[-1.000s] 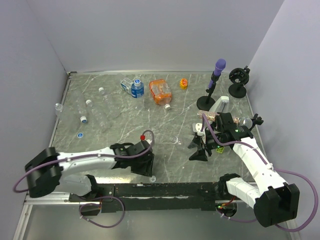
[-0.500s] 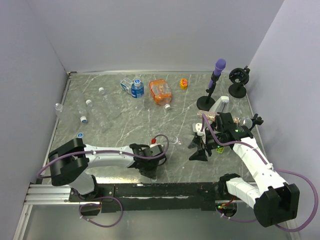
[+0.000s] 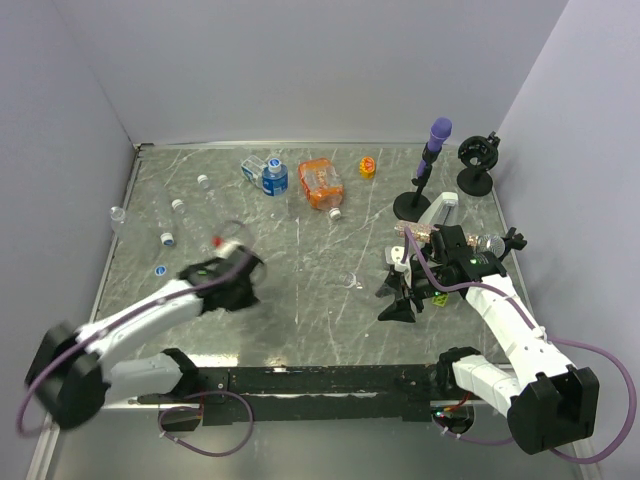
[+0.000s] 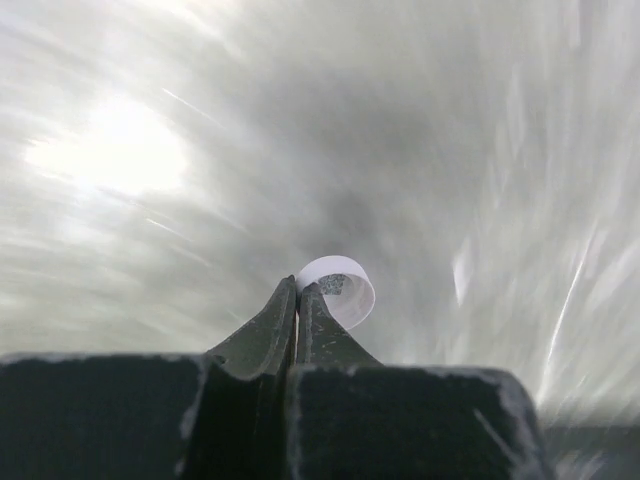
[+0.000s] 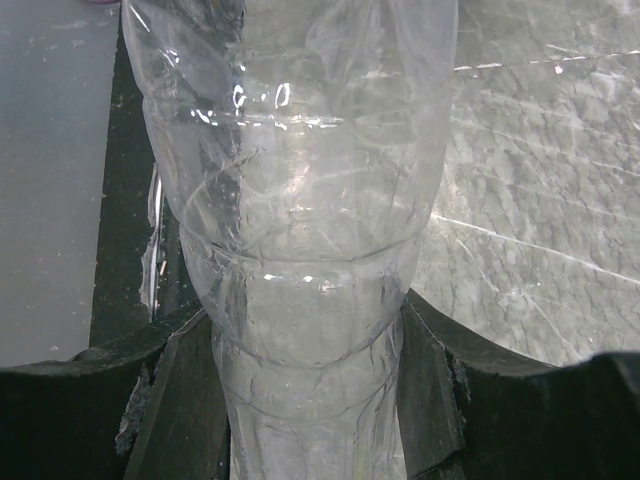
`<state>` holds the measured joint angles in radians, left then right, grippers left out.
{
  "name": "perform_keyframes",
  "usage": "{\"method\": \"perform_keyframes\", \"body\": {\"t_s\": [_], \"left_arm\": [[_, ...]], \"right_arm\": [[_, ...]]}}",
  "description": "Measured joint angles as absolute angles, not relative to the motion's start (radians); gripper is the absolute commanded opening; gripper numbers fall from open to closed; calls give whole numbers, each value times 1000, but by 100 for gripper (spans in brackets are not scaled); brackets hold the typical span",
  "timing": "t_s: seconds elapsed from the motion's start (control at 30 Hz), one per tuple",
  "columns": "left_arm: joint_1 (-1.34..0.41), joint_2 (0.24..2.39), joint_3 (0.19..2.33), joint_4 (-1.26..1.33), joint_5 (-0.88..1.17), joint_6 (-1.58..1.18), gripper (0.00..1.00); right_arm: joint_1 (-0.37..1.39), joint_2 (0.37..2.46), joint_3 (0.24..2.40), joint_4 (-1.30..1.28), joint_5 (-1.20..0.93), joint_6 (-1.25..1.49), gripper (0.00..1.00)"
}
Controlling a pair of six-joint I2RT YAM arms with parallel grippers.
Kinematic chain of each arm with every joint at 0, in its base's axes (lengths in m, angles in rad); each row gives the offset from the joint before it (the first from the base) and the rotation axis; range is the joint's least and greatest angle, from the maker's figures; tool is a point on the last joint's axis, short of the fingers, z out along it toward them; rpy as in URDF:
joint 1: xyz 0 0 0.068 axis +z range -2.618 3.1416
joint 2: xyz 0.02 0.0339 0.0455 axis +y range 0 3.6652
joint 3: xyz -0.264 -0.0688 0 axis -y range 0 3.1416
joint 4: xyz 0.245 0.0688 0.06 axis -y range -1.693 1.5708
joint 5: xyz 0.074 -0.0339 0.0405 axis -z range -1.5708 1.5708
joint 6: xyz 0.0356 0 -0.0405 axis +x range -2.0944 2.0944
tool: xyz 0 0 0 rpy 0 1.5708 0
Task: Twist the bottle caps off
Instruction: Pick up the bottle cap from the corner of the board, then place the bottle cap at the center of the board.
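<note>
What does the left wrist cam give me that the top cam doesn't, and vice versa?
Left wrist only: a white cap pinched at the tips of the left gripper, jaws shut.
Top only: the right gripper, clamped on a clear bottle per its wrist view; capped bottles far left, the orange bottle, the purple-topped stand.
Both: the grey marbled table and motion blur from the left arm.

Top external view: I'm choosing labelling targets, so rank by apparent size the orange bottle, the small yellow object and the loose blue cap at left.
Largest: orange bottle
Then: small yellow object
Smallest: loose blue cap
</note>
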<state>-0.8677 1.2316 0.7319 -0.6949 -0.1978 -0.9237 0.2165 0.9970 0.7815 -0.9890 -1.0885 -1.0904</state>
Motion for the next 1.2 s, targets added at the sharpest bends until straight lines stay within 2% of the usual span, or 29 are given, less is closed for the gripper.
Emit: {"method": "perform_keyframes", "body": {"t_s": [0.1, 0.2, 0.43, 0.47, 0.5, 0.63, 0.77, 0.87, 0.93, 1.03, 1.2], "left_arm": [[-595, 1040, 693, -698, -275, -920, 1], [-397, 976, 694, -686, -328, -917, 1], [-42, 1102, 694, -605, -348, -841, 2], [5, 1127, 694, -588, -342, -823, 4], [49, 1150, 694, -572, -335, -803, 13], [145, 1218, 694, -526, -315, -755, 22], [158, 1301, 702, -512, -284, -719, 44], [158, 1309, 703, -514, -266, -707, 49], [159, 1292, 708, -523, -242, -698, 54], [159, 1217, 717, -544, -174, -675, 69], [153, 972, 732, -557, 92, -612, 84]], "right_arm": [[216, 996, 781, -989, -1089, -1090, 13], [216, 995, 781, -989, -1089, -1090, 13], [216, 986, 781, -989, -1089, -1091, 13], [216, 983, 781, -989, -1089, -1091, 13], [216, 980, 781, -989, -1089, -1091, 13], [216, 975, 781, -989, -1089, -1091, 13], [216, 974, 781, -989, -1089, -1091, 13], [216, 974, 781, -989, -1089, -1091, 13], [216, 974, 781, -989, -1089, -1091, 13], [216, 974, 781, -989, -1089, -1091, 13], [216, 974, 781, -989, -1089, -1091, 13]]}}
